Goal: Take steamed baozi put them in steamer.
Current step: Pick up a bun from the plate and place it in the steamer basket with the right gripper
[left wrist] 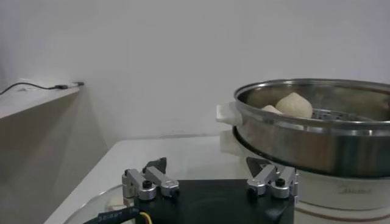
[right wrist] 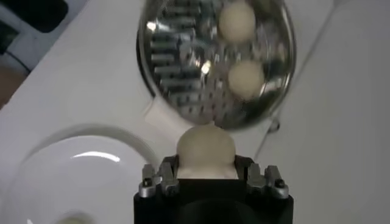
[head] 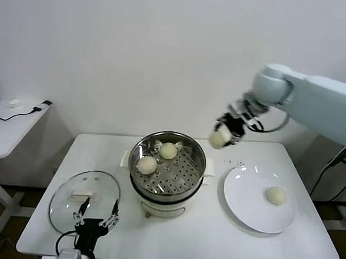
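White table, smooth round cream baozi in right gripper.

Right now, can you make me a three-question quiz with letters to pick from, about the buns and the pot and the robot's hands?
1. Where is the glass lid?
A. On the steamer
B. On the table beside the steamer
C. On the plate

2. How many baozi lie in the steamer?
A. One
B. Two
C. Four

3. What is the right gripper doing?
A. Holding a baozi in the air
B. Resting open on the plate
C. Lifting the lid

Answers:
1 B, the lid lies flat on the table, by the open left gripper.
2 B, two buns sit on the perforated tray; one more waits on the white plate.
3 A, its fingers clamp a baozi above the table.
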### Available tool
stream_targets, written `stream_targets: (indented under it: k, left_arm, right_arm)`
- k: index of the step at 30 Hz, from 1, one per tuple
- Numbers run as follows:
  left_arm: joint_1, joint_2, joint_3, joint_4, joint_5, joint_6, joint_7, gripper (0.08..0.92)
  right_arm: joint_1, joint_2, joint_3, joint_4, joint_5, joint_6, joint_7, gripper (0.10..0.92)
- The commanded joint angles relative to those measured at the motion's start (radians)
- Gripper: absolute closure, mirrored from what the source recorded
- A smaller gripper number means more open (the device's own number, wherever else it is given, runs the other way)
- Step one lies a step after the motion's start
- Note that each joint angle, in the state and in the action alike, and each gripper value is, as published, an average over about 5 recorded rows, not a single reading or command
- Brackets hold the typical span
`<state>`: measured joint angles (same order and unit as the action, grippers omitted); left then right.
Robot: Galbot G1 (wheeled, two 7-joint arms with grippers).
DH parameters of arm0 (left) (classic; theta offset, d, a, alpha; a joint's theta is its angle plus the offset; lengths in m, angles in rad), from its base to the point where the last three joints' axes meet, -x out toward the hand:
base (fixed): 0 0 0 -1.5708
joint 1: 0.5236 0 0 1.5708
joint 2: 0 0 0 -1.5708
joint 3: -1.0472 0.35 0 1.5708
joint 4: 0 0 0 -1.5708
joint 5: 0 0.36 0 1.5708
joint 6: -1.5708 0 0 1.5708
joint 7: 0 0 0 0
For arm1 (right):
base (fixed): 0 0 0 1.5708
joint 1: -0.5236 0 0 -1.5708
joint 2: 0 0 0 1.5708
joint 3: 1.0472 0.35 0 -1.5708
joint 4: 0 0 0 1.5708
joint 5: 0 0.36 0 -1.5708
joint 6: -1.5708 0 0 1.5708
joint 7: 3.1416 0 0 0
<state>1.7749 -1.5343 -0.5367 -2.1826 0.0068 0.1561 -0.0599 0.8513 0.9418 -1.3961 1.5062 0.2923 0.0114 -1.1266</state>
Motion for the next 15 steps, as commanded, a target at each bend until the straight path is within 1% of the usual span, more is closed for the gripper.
stream_targets:
  k: [1,6,15]
  left_arm:
    - [0.003,-0.002,-0.008,-0.003,-0.003,-0.001,0.0,0.177]
    - [0.008,-0.003,-0.011,-0.005,-0.004,-0.002,0.0,0.177]
    - [0.011,-0.007,-0.013,-0.007,-0.001,-0.001,-0.001,0.177]
  right_arm:
    - [0.047,0.233,-0.056,0.139,-0.019,0.212,0.01,0.406]
    - [-0.067,0.266,-0.103,0.112,-0.158,0.322,0.068,0.406]
    - [-0.202,0.305,-0.11,0.016,-0.243,0.365,0.116,0.406]
